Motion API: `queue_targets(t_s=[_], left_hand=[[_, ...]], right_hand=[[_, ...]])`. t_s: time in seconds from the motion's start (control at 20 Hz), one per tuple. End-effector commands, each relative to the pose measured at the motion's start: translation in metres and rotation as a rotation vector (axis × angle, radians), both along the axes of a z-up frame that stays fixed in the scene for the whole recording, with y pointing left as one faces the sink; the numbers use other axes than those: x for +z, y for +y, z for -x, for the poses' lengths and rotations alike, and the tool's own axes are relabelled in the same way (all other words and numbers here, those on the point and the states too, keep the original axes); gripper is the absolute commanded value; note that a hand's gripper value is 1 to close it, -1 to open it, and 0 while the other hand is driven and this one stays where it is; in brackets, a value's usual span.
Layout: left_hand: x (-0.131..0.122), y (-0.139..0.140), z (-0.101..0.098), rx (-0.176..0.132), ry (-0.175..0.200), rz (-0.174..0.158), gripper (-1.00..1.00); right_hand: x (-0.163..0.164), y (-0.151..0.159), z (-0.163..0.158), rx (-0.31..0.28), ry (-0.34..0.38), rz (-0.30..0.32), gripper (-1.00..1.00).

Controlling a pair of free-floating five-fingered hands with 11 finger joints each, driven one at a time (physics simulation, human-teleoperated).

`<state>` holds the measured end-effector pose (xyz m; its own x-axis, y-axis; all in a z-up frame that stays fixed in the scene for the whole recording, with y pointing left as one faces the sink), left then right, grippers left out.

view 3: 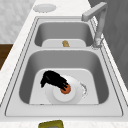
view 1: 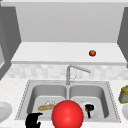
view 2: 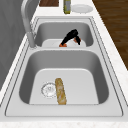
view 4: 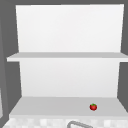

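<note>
Nearest to you in the front view, a large red ball (view 1: 67, 114) shows in front of the sink, with your left hand (view 1: 33, 120) idle beside it at the lower left, fingers curled on nothing. Behind the ball, your right hand (view 3: 53, 79) reaches down into the right basin, its fingers just over a small orange-red object (view 3: 65, 89) resting on a white plate (view 3: 75, 94) on the basin floor. In the left basin a bread loaf (view 2: 60, 91) lies just beside the drain (view 2: 49, 89). Beyond stands the faucet (view 1: 70, 71), and farthest back a tomato (view 4: 93, 107) rests on the lower shelf (view 4: 50, 106).
</note>
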<state>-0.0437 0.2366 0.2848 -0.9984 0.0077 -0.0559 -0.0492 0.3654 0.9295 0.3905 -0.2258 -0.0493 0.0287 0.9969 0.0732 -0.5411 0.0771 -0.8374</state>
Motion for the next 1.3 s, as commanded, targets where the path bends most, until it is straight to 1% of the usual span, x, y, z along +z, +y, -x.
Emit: queue_targets(t_s=[0.0,0.1,0.2,0.3,0.4,0.5,0.65,0.8,0.85,1.05,1.25], left_hand=[[0.000,0.000,0.000,0.000,0.000,0.000,0.00],[0.000,0.000,0.000,0.000,0.000,0.000,0.00],[0.000,0.000,0.000,0.000,0.000,0.000,0.00],[0.000,0.000,0.000,0.000,0.000,0.000,0.00],[0.000,0.000,0.000,0.000,0.000,0.000,0.00],[0.000,0.000,0.000,0.000,0.000,0.000,0.00],[0.000,0.000,0.000,0.000,0.000,0.000,0.00],[0.000,0.000,0.000,0.000,0.000,0.000,0.00],[0.000,0.000,0.000,0.000,0.000,0.000,0.00],[0.000,0.000,0.000,0.000,0.000,0.000,0.00],[0.000,0.000,0.000,0.000,0.000,0.000,0.00]], right_hand=[[-0.002,-0.002,0.002,0.000,-0.028,0.004,-1.00],[0.001,-0.002,0.007,-0.002,-0.056,0.014,-1.00],[0.005,-0.002,0.010,-0.003,-0.069,0.015,-1.00],[0.007,0.001,0.010,-0.004,-0.061,0.017,-1.00],[0.008,0.003,0.010,-0.008,-0.037,0.014,-1.00],[0.012,0.006,0.009,-0.011,-0.034,0.018,-1.00],[0.019,0.011,-0.003,-0.014,0.001,0.023,-1.00],[0.027,0.011,-0.019,-0.005,0.046,0.029,-1.00],[0.027,0.010,-0.025,0.001,0.066,0.022,-1.00],[0.023,0.007,-0.051,0.009,0.117,0.015,-1.00],[0.003,-0.001,-0.070,0.035,0.138,0.004,-1.00]])
